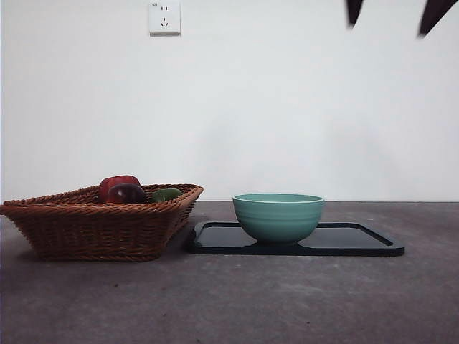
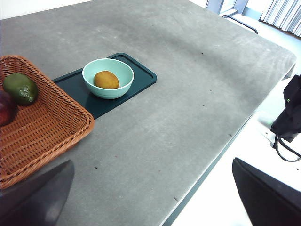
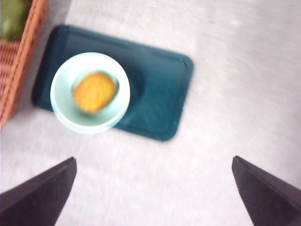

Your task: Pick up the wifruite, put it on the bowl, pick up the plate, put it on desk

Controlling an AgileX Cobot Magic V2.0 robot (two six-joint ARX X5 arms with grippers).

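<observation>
Basket: a brown wicker basket stands at the left on the tabletop, just beside the tray's left end.
Basket contents: a red fruit, a dark red-purple fruit and a green fruit lie inside.
Tray: a dark flat tray lies on the tabletop with the bowl standing on its left part.
Bowl: the mint-green bowl is upright; from the level front view its inside is hidden.
Wifruite: only the wrist views show it, the orange-brown wifruite lying in the bottom of the bowl.
Right hand: the right hand hangs high over the tabletop near the bowl and tray, jaws spread wide, grasping nothing; its picture is blurred. Two black tips at the front view's top right are probably this hand.
Left hand: the left hand is held well back from the things, jaws spread apart, released.
Wall: a white socket sits high on the wall behind the basket.
</observation>
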